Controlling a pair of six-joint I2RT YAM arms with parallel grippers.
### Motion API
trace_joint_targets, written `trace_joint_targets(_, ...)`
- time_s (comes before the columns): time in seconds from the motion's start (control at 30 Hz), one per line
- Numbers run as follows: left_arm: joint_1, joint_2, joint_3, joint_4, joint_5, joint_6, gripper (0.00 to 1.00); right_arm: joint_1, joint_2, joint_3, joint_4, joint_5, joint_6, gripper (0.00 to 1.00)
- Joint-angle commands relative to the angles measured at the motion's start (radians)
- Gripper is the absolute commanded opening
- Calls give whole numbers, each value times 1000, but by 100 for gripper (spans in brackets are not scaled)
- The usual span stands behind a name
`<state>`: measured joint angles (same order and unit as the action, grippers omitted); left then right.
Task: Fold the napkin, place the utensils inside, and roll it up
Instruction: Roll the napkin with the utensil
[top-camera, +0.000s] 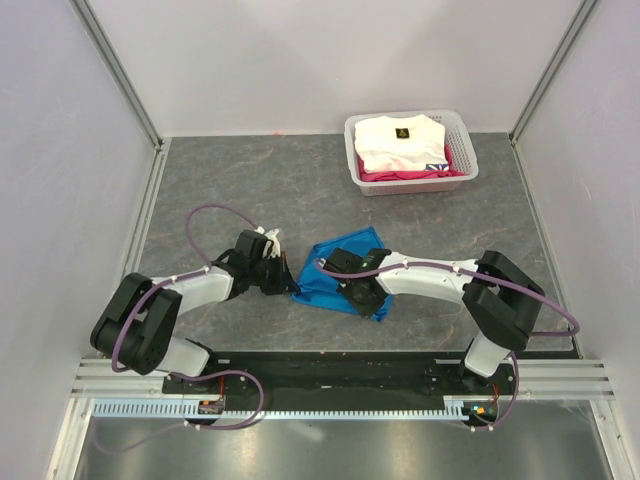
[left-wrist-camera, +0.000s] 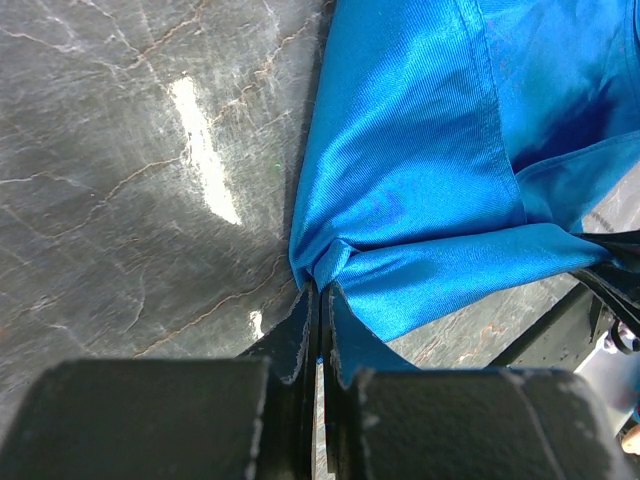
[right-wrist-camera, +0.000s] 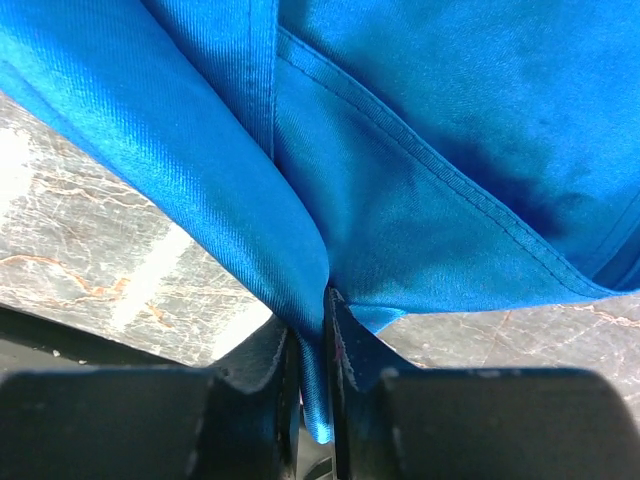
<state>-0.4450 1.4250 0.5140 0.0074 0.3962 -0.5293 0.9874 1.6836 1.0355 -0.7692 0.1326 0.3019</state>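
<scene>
A white plastic lattice basket (top-camera: 400, 186) is seen at the far right of the grey marbled desk (top-camera: 250, 190). A folded white garment (top-camera: 400, 140) is held in it, laid on top of a folded pink one (top-camera: 462, 158).

The bright blue, thin, satiny cloth napkin (top-camera: 318, 280) (left-wrist-camera: 420, 150) (right-wrist-camera: 450, 130) is spread, partly gathered and creased, on the near middle of the desk, between the two arms and well apart from the basket.

The left jaws are closed tight on a bunched fold at the napkin's left edge, the cloth being pinched between them just above the desk surface. The right jaws are drawn almost together on a fold of the napkin at its near right part, a strip of blue cloth being caught in the narrow gap.

The left arm (top-camera: 190, 290) is bent low, its wrist turned rightward to the cloth. The right arm (top-camera: 440, 282) is stretched leftward, its wrist set over the napkin.
</scene>
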Motion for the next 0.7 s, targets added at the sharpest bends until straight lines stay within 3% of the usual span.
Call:
trace_joint_targets(0.0,2,25,24,-37,-30,25,2,2,18,-6,-41,-40,20,18)
trace_joint_targets(0.17,3,54,53,-58,-34,26,2,2,34,-68,8,-82,31,24)
trace_joint_targets(0.4,3,91,84,-89,-20,25,2,2,-86,-45,-28,-90,48,58)
trace_joint_targets(0.5,3,91,89,-89,-10,29,2,8,-165,17,-36,-87,26,66)
trace_joint_targets(0.67,3,94,93,-93,0,32,2,57,-208,103,10,73,-67,74)
